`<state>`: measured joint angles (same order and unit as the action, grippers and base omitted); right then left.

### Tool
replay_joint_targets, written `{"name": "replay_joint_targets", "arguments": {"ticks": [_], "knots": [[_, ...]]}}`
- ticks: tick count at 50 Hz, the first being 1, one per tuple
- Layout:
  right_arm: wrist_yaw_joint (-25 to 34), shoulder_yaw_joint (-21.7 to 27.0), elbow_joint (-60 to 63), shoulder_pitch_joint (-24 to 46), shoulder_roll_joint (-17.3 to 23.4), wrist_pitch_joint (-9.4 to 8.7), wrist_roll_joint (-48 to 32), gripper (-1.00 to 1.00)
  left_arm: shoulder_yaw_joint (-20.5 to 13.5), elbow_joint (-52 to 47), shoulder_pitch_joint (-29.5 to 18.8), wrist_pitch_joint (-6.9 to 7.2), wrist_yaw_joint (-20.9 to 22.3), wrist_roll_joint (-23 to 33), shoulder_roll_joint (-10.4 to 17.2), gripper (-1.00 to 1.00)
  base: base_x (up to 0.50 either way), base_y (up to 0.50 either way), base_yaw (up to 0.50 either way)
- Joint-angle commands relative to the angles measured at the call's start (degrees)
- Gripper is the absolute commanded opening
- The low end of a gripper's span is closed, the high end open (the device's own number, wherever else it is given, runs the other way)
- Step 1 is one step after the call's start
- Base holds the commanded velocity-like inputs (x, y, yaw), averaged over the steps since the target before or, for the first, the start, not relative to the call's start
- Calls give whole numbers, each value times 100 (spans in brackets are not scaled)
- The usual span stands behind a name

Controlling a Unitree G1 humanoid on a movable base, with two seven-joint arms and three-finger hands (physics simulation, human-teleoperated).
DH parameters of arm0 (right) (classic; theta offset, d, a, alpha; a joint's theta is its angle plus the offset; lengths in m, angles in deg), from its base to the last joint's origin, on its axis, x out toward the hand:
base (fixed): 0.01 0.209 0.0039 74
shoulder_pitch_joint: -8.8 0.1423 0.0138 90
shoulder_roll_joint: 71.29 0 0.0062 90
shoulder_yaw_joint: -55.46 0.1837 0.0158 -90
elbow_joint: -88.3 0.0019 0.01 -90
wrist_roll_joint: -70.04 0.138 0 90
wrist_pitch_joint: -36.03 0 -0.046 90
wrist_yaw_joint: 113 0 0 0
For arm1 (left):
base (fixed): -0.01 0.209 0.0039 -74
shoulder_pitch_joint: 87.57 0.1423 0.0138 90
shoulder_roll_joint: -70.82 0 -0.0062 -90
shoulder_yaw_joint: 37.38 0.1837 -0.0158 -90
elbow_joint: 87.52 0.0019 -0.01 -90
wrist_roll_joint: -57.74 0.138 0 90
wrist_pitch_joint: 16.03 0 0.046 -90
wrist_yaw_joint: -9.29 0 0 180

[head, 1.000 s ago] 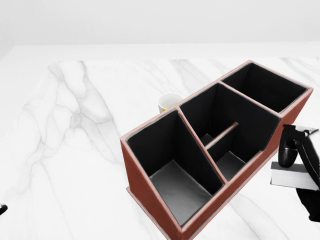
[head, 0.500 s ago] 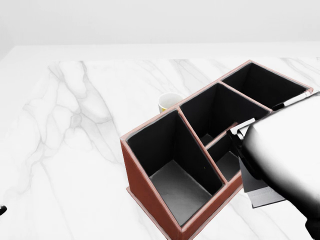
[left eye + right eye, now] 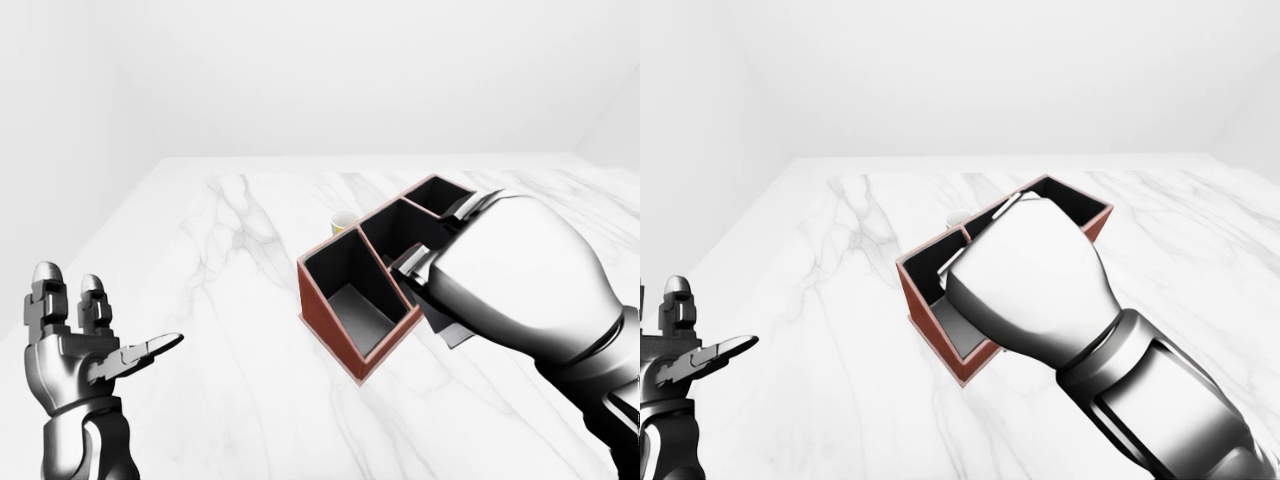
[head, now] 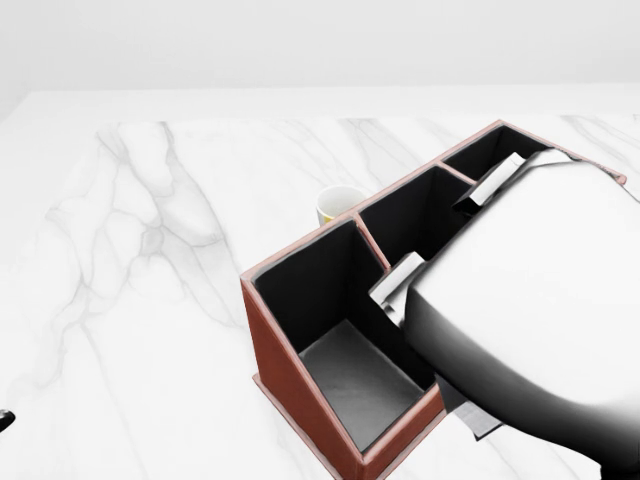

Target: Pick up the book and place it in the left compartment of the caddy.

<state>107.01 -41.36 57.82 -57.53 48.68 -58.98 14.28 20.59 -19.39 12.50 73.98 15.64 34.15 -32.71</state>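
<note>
Right hand (image 3: 520, 280) over the caddy (image 4: 300, 400), grasping the book (image 4: 398, 285); its left compartment (image 4: 350, 370) lies down-left of it in the head view. Left hand (image 3: 85, 345) released, well apart.

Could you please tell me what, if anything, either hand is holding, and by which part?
The right hand carries the book over the caddy, but hides where it grips. The left hand is open, holding nothing.

place: bare simulated room | marble table (image 3: 230, 300) | blank white walls
</note>
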Motion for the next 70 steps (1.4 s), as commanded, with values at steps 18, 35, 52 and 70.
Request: {"name": "replay_joint_targets", "arguments": {"ticks": [18,35,52,70], "knots": [[-1,882,-446,606,-421,0,1514,-100,17,41,-53,-13,-47,13,45,100,0,0,0],[-1,1112,-992,759,-1074,0,1888,-100,49,59,-19,-62,-37,50,20,100,0,0,0],[-1,1029,-951,441,-1392,0,2907,-100,60,33,-25,-52,-53,66,16,100,0,0,0],[-1,1298,-1152,189,-1396,0,4743,-100,48,-1,-10,-39,-32,70,-4,100,0,0,0]]}}
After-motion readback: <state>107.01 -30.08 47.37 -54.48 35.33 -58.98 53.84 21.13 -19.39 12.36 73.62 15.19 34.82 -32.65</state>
